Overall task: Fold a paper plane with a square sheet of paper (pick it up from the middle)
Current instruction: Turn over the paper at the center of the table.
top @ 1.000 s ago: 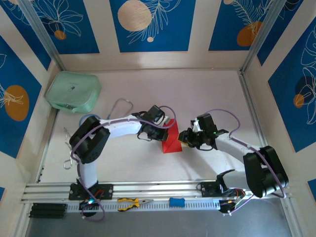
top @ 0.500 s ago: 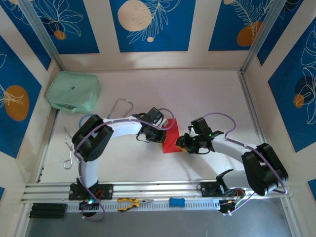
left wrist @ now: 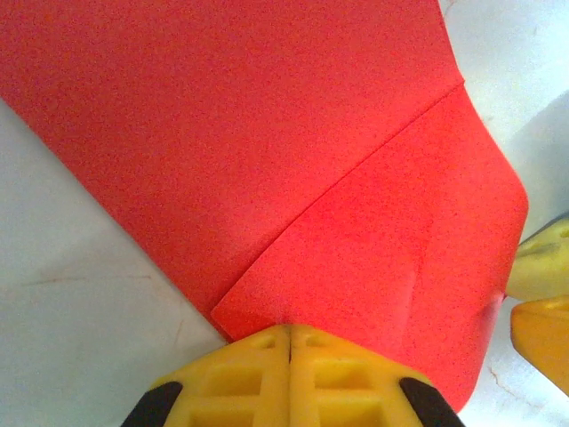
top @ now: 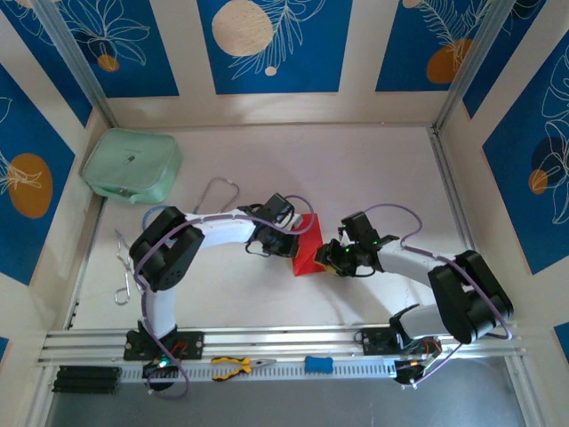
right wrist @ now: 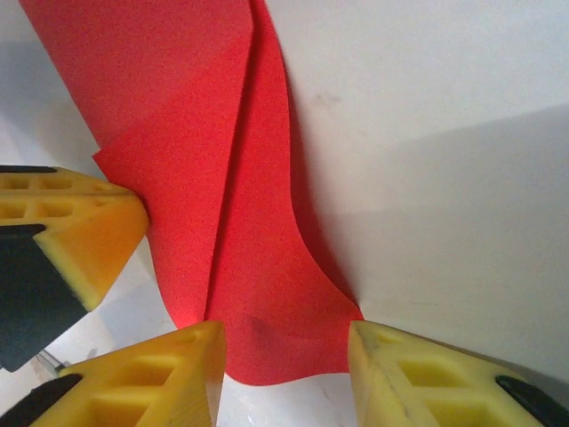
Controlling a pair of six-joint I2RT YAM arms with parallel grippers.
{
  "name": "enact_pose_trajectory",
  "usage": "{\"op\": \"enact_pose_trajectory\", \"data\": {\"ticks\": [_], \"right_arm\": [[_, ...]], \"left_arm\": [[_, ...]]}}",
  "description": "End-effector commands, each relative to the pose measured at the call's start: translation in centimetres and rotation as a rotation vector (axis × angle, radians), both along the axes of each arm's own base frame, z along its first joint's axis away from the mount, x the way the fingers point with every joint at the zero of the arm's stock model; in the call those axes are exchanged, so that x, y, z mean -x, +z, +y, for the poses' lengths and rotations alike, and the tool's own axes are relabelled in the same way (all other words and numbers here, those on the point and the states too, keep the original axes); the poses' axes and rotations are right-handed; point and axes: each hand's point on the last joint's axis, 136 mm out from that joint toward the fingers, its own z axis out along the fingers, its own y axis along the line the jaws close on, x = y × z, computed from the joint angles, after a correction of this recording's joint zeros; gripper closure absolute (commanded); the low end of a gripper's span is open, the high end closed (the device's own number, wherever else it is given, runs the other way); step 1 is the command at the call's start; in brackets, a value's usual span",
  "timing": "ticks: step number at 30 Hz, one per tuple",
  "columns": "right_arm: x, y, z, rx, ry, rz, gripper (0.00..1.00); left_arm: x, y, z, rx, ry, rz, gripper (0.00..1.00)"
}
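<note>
Your left gripper (left wrist: 289, 342) is clenched shut with its tips on the edge of the paper (top: 307, 253). The wrist view is too close to tell whether it pinches the sheet or only pins it to the table (top: 356, 169). Your right gripper (right wrist: 283, 342) is released, its jaws standing apart on either side of the end of a folded flap and closed on nothing.

The main risk is that flap. It bows up instead of lying flat, so if you close or press now you will likely set a crooked crease or crumple the layers. If you pull with the right arm while the left is bearing on the sheet, the paper may tear or the fold may drag off its line. If the left tips slip, the whole sheet will swing.

The paper lies mid-table, between the two grippers. In the top view its long axis runs near to far, leaning slightly right at the far end. The folded end points toward the bases and the other end toward the far wall.
</note>
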Motion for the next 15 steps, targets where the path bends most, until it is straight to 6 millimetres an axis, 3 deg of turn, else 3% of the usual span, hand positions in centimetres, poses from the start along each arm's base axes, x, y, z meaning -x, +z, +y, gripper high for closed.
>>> {"op": "enact_pose_trajectory", "data": {"ticks": [1,15], "right_arm": [[-0.2,0.3,0.9,-0.045,0.013,-0.007,0.57],[-3.6,2.2,1.9,-0.168,0.034,-0.087,0.49]], "left_arm": [[1.0,-2.0,1.3,-0.055,-0.02,0.041,1.0],[1.1,-1.9,1.2,-0.052,-0.021,0.046,1.0]]}}
